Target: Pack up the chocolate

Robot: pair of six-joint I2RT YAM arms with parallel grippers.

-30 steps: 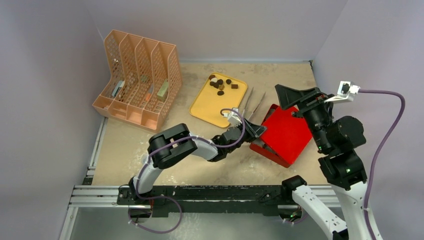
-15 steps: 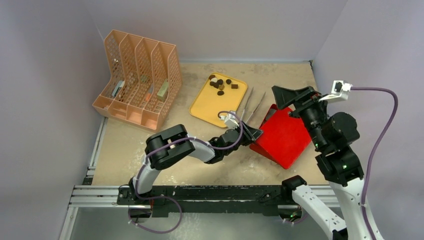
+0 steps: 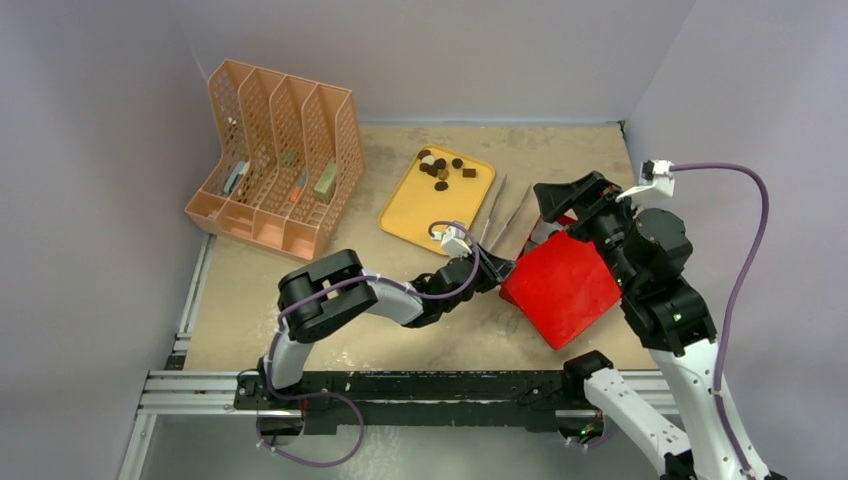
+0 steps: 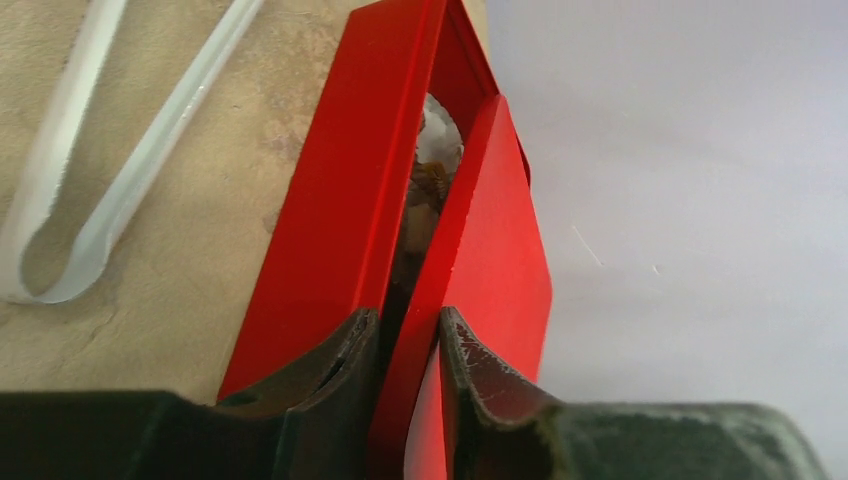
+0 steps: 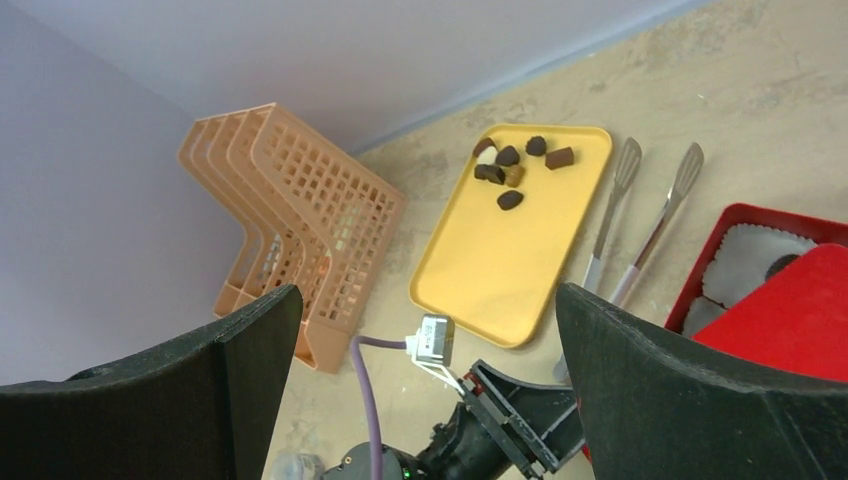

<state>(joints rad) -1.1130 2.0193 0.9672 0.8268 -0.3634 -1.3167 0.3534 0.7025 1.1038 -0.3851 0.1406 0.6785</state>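
Several small chocolate pieces, dark brown and tan, lie at the far end of the yellow tray; they also show in the right wrist view. A red box stands right of the tray, its red lid tilted over it. My left gripper is shut on the lid's near edge. Through the gap I see a white paper cup and a brown piece inside. My right gripper is wide open and empty above the box's far side.
One pair of metal tongs lies between the tray and the box. A peach file organizer stands at the back left. The right wrist view shows the tray, the tongs and the box rim.
The red lid has swung down over the box, held by my left gripper. My right gripper has moved left and lower, toward the box's far side.
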